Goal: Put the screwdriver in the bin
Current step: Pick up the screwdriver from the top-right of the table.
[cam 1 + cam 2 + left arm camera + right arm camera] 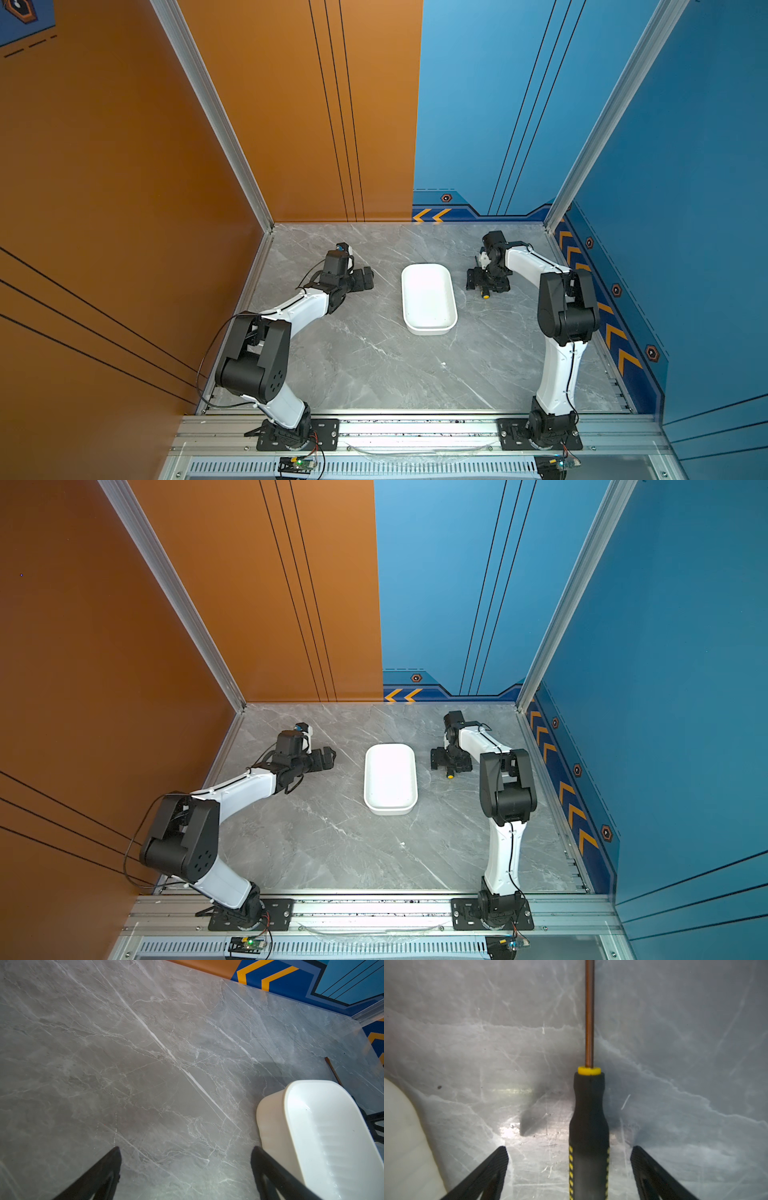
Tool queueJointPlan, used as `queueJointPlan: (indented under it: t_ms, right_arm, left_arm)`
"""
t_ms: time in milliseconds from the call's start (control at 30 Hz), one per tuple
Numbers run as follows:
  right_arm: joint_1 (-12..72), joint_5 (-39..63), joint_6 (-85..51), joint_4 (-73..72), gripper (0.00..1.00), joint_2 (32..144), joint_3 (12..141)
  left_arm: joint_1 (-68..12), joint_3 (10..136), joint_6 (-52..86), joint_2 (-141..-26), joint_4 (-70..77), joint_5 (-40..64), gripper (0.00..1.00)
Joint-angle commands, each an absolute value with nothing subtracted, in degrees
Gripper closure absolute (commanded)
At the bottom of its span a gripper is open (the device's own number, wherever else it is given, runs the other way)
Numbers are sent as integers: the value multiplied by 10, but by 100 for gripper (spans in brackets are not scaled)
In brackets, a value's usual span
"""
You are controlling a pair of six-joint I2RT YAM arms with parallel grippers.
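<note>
Your right gripper [569, 1167] straddles the screwdriver [588, 1118] lying on the desk [675, 1064], jaws released either side, handle running lengthwise between them, bin [428, 299] just beside, still empty.

Probably lab cell: aluminium frame [208, 104], printed panels [685, 166]

The shallow white rectangular plastic bin [428, 299] sits mid-frame on the grey marble worktop [365, 365] in both top views; the slim black-handled screwdriver [588, 1126] lies on the worktop right of it.
</note>
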State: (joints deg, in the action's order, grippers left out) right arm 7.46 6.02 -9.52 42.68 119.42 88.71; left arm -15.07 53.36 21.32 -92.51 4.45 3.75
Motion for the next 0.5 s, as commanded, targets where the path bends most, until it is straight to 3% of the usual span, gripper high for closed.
queueJointPlan:
  t_ms: [0,467]
  right_arm:
    - [75,59,-106,442,10,1212,905]
    - [76,56,-107,441,39,1225,898]
  left_arm:
    - [-154,525,217,-928,32,47,2]
    - [-154,523,201,-917,12,35,2]
